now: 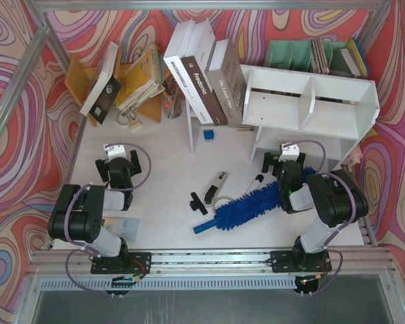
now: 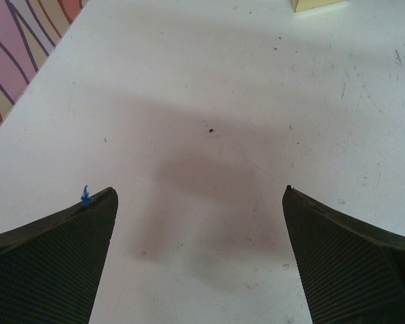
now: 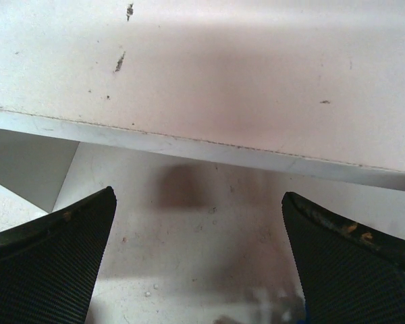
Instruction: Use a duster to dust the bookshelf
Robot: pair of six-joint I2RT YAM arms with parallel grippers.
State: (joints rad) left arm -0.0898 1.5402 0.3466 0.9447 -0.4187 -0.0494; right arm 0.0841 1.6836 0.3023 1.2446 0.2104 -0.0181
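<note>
My left gripper [image 1: 118, 162] hung at eight o'clock, jaws wide over the bare table [image 1: 169, 169]. My right gripper [image 1: 284, 162], at four o'clock, jaws equally wide and holding nothing, faced the bookshelf [image 1: 310, 101] at two o'clock. The duster [image 1: 253, 201] lay on the table at five o'clock, its head passing under the right arm. Books [image 1: 202, 74] leaned against the shelf's left side. A green rack [image 1: 290, 54] at one o'clock held more.
</note>
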